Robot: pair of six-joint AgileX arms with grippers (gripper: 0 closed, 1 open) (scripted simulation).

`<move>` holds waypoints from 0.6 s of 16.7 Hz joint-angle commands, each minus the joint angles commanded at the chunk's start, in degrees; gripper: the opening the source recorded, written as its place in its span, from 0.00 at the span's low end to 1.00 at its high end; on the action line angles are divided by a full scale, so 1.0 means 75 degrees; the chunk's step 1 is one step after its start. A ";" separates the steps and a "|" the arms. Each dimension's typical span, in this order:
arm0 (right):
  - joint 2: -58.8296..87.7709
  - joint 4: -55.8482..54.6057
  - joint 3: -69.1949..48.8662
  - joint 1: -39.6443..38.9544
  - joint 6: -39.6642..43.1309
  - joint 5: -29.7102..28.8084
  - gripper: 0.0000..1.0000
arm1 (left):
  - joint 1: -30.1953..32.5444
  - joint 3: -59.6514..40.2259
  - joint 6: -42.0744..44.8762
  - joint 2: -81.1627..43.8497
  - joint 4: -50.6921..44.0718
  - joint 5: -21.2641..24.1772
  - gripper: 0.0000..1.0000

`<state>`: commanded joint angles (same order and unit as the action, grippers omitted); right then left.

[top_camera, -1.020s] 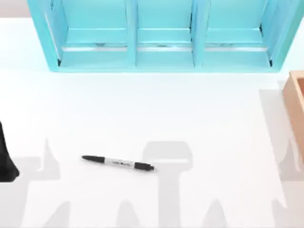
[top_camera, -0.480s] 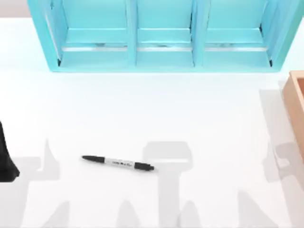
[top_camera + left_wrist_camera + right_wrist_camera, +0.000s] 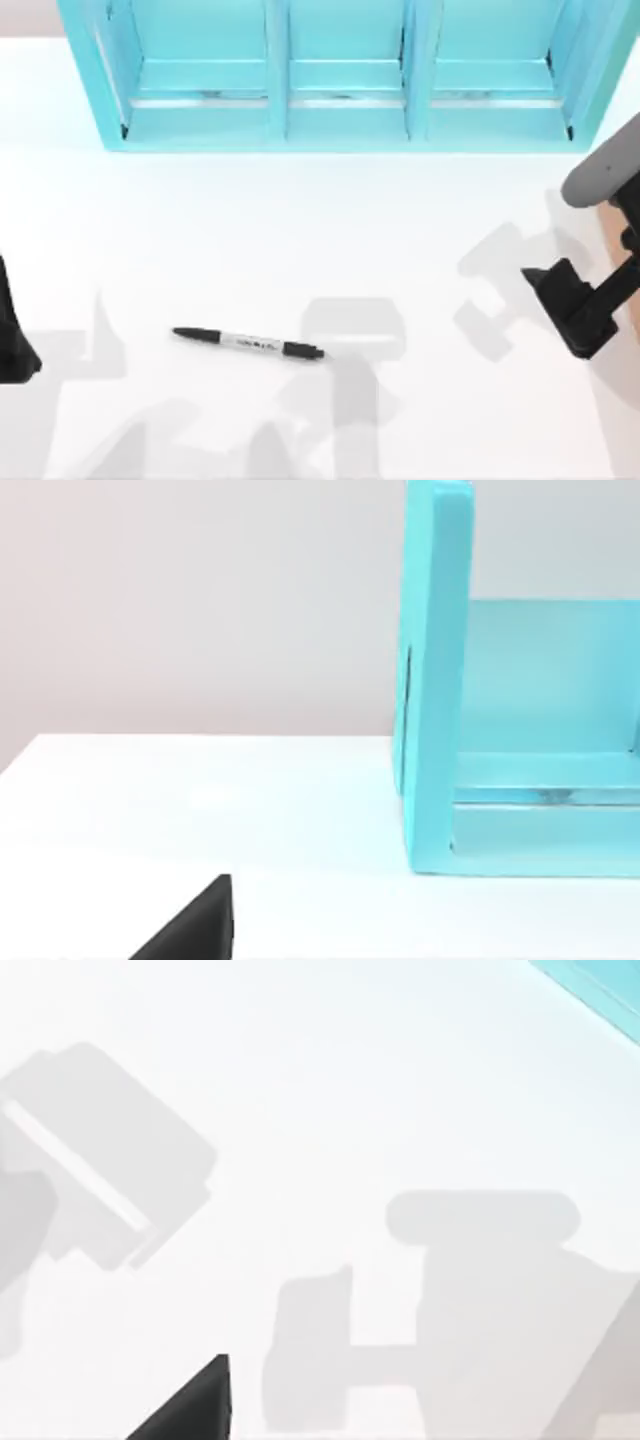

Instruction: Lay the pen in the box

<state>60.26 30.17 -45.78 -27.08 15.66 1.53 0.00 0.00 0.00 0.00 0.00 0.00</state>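
Lying flat at seven o'clock, pen (image 3: pixel 248 343) is sitting well apart from right gripper (image 3: pixel 575 305) at three o'clock; finger spread unclear.

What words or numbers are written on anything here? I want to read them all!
Pen: small dark print on its white middle barrel, too small to read.
Turquoise shelf unit: no words, numbers or signs on it.
Table: nothing written on it.
Right gripper: no label on it that can be read.
So no text here can be read out.
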 joint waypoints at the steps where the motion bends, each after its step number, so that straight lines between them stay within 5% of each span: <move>1: 0.0729 0.0379 -0.0606 -0.0314 0.0152 -0.0020 1.00 | 0.0000 0.0000 0.0000 0.0000 0.0000 0.0000 1.00; 10: 0.6599 0.3559 -0.5936 -0.2719 0.1044 -0.0499 1.00 | 0.0000 0.0000 0.0000 0.0000 0.0000 0.0000 1.00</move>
<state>109.75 56.87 -90.30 -47.48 23.48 -2.21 0.00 0.00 0.00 0.00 0.00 0.00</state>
